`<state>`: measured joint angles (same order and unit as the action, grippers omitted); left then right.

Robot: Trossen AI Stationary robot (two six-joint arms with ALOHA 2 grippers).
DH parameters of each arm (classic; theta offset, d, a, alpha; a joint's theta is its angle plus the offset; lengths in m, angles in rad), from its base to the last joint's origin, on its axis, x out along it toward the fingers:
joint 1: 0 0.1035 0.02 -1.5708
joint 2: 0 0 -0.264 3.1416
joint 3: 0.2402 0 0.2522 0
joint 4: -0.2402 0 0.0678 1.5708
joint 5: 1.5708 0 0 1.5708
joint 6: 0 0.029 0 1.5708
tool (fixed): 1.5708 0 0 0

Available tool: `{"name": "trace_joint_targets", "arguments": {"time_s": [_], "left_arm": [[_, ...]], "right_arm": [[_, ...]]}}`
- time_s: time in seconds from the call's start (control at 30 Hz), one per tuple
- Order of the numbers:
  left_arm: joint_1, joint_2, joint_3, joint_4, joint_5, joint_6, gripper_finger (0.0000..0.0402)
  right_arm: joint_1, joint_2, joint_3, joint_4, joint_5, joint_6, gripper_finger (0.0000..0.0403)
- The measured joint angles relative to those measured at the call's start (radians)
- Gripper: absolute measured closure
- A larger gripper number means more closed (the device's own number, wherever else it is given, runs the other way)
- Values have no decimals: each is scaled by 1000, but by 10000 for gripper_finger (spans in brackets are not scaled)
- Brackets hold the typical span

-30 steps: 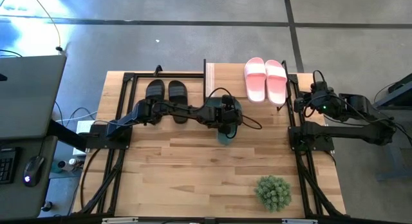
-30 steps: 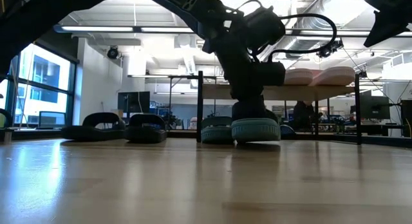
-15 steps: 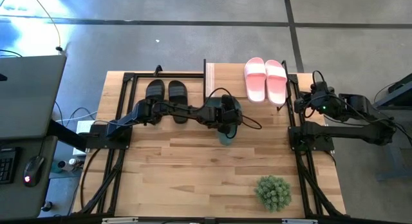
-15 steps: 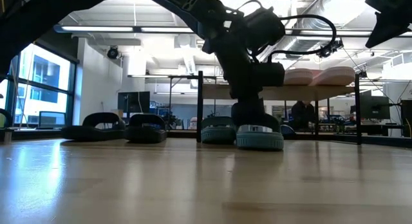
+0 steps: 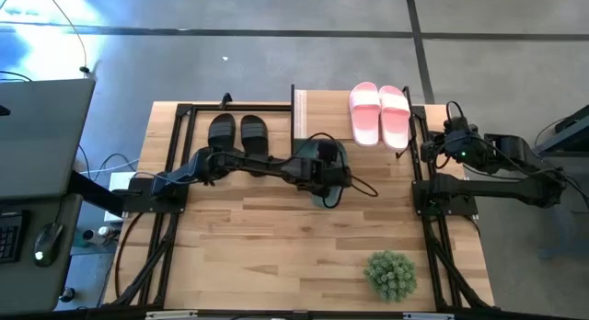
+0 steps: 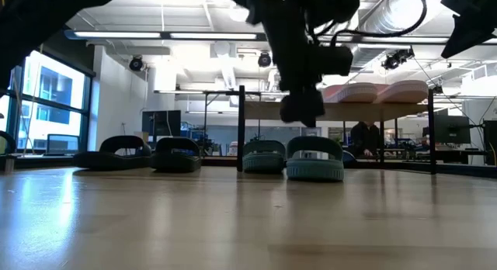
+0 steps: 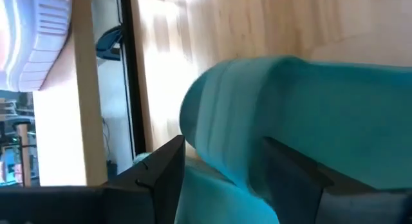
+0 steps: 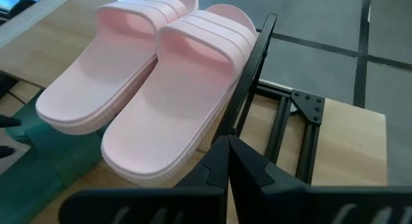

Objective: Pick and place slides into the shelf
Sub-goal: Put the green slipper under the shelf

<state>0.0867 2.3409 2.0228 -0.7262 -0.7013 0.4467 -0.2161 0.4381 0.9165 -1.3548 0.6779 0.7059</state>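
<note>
Release step: left pincer [image 6: 301, 109] open, empty, lifted above green slide [image 6: 314, 158] on counter at shelf [image 5: 324, 101] front. Pink pair atop shelf. Next: fetch black pair [image 5: 238, 134] beside shelf.

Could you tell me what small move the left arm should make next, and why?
Probably lift the left gripper clear: its fingers are open above the green slide, which rests on the table beside its mate under the shelf. The black slides look next.
</note>
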Motion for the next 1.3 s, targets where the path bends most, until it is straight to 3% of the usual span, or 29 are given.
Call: {"name": "trace_joint_targets", "arguments": {"time_s": [0.17, 0.27, 0.33, 0.47, 0.53, 0.67, 0.73, 0.83, 1.0, 1.3], "left_arm": [[-29, 0, 88, -164, 3, -94, 213], [-51, 0, 151, -307, 79, -167, 213], [-66, -2, 194, -396, 212, -204, 213], [-99, -2, 222, -482, 622, -243, 226], [-123, -2, 222, -482, 724, -241, 252], [-175, 16, 199, -399, 638, -182, 349], [-185, 23, 167, -357, 642, -164, 387], [-186, 16, 91, -174, 670, -165, 379], [-160, 20, 12, -87, 660, -180, 396], [-78, 20, -102, -101, 621, -242, 398]], "right_arm": [[0, 0, 0, 0, -1, 0, 402], [0, 0, 0, -1, -2, 0, 402], [0, 0, 0, -3, -2, 0, 402], [0, 0, 0, -3, -2, 0, 402], [0, 0, 0, -3, -2, -7, 402], [0, 0, 0, -3, -2, -7, 402], [0, 0, 0, -3, -2, -7, 402], [0, 0, 0, -3, -2, -7, 402], [0, 0, 0, -3, -9, -7, 402], [0, 0, 0, -3, -23, -2, 402]]}}
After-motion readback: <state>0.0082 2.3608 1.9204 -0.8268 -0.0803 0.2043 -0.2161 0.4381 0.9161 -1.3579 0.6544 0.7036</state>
